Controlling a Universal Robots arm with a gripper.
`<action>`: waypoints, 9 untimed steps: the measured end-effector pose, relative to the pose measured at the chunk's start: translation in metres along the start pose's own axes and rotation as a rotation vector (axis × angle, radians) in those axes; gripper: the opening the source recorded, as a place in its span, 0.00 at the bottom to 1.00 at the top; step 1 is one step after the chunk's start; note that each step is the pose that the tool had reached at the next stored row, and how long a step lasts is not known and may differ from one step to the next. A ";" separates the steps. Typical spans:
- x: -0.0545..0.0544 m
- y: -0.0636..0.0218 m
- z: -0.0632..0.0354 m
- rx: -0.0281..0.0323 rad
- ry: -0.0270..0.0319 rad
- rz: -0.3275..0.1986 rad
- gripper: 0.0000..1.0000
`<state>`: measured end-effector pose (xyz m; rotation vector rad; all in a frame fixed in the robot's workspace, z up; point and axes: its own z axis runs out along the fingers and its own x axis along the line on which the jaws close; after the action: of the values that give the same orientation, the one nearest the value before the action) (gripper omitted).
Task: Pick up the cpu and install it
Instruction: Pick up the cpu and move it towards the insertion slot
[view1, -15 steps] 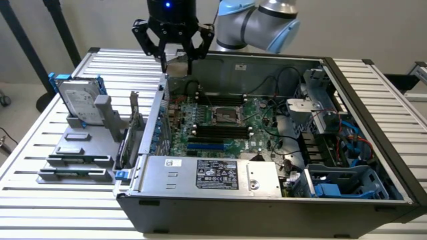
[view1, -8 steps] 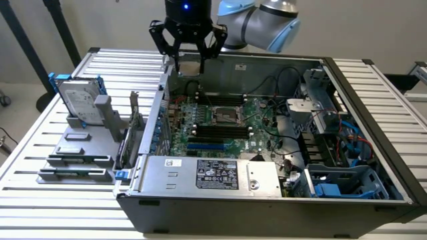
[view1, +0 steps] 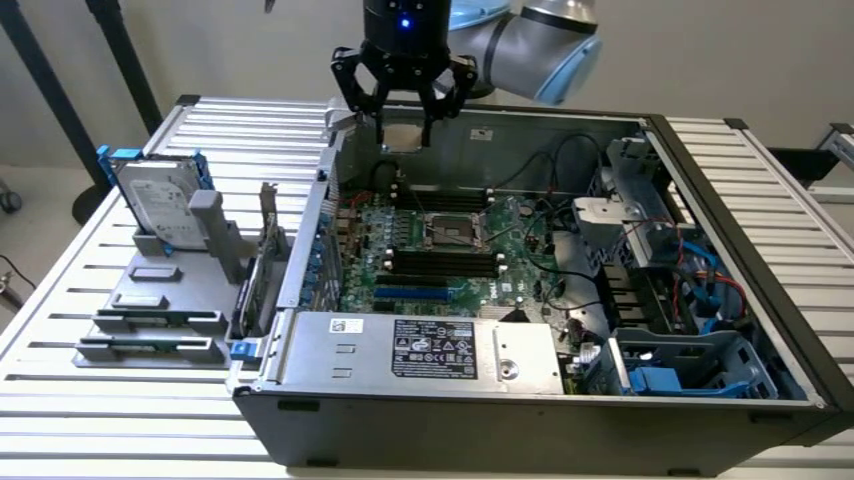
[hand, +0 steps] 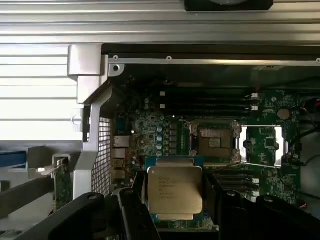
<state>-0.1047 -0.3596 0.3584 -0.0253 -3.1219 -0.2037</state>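
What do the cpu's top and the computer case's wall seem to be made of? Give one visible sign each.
cpu: top looks like satin silvery metal; it reflects light softly under printed markings.
computer case: probably sheet steel, dull grey; thin folded edges and a punched grille.

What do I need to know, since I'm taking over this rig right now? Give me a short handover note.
Gripper: shut on the cpu, hanging above the far side of the open computer case.
CPU socket: on the motherboard inside the case, its cover open and nothing seated in it.
Done: the cpu is picked up and carried over the case.
Left: the cpu is not yet in the socket. It is above the board and off to one side of the socket.
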 end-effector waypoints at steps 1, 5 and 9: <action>-0.003 0.0024 0.0021 -0.0001 -0.0001 0.000 0.55; -0.016 0.0118 0.0105 0.0000 0.0000 0.000 0.55; -0.030 0.0204 0.0188 0.0000 0.0000 0.000 0.55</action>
<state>-0.0742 -0.3374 0.3420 -0.0252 -3.1219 -0.2037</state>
